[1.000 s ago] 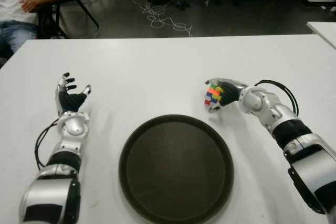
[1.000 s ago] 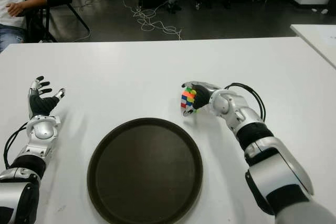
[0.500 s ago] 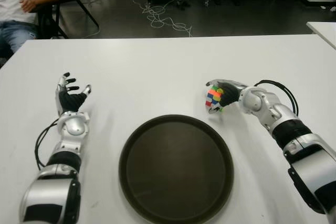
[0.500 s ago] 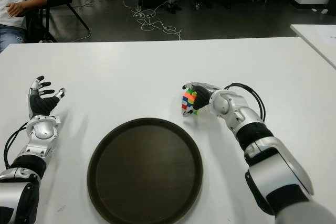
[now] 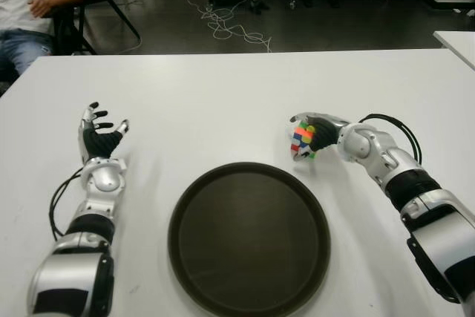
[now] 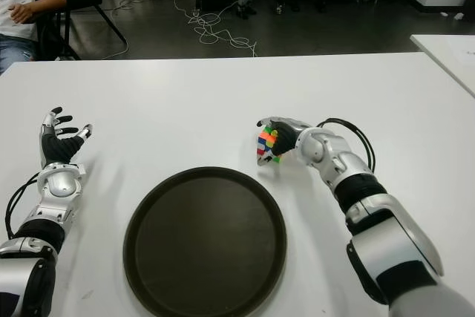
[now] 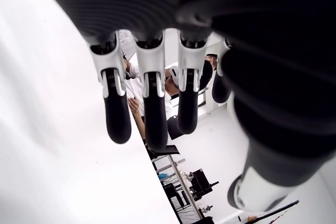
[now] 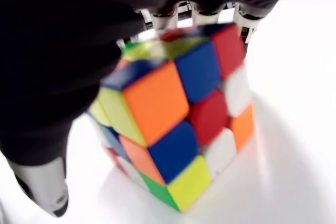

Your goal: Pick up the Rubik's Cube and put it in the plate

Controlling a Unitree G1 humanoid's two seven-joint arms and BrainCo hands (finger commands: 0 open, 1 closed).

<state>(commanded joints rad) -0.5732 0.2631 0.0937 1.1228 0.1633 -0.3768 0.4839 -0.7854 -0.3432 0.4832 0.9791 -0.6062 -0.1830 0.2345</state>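
Observation:
The Rubik's Cube (image 5: 302,141) (image 8: 178,114) is in my right hand (image 5: 315,133), whose fingers curl over its far side while the thumb presses the near side. Cube and hand are just beyond the upper right rim of the round dark plate (image 5: 249,243), low over the white table (image 5: 223,102). I cannot tell whether the cube's lower corner touches the table. Nothing lies in the plate. My left hand (image 5: 100,135) shows at the left of the plate, its fingers (image 7: 152,108) spread and holding nothing.
A person (image 5: 30,5) sits on a chair beyond the table's far left corner. Cables (image 5: 230,24) lie on the dark floor behind. A second white table's corner (image 5: 456,38) shows at the right edge.
My right hand has stayed almost still, and the cube has turned slightly in its fingers. The left hand has not moved.

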